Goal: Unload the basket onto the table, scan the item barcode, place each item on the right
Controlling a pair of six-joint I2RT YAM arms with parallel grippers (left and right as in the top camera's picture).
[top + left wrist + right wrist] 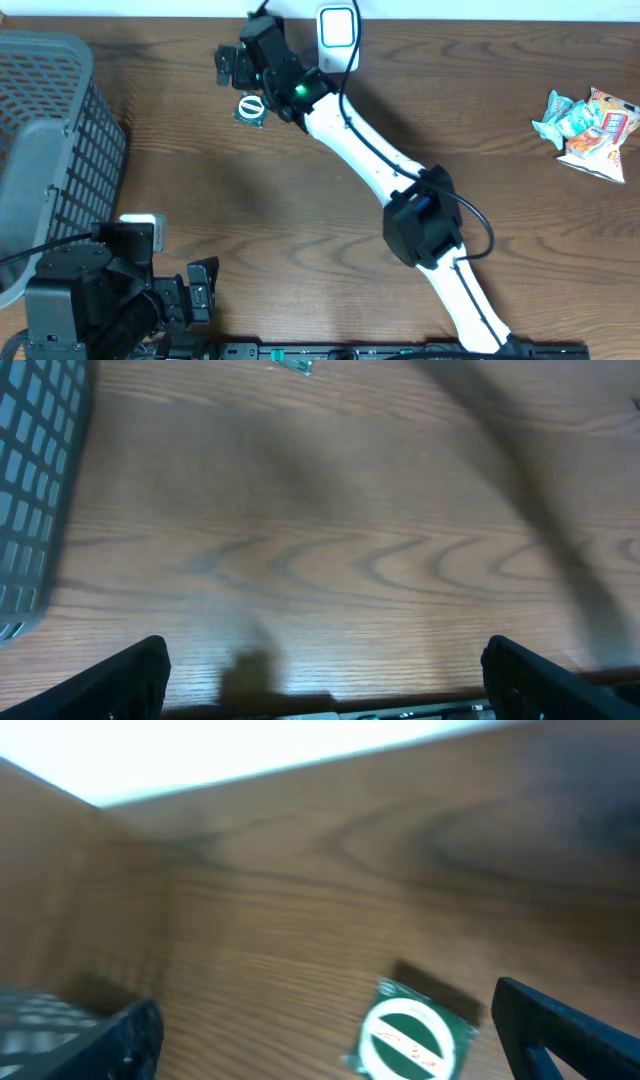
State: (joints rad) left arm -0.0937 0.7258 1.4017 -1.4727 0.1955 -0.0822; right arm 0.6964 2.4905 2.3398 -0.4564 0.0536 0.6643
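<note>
Green round-labelled packet lies flat on the worktop at upper centre of the frame, just beside the right end effector.

Bare wood spreads wide across the middle of the overhead view. The worktop's far edge runs close behind the packet, where a white device sits. The right end effector's fingers stand wide apart and hold nothing; in the right wrist view the packet shows between them, touching neither. The left end effector, at lower left, is likewise spread wide and holds nothing. A grey mesh basket fills the left edge; its contents cannot be made out. Snack packets lie at far right.
</note>
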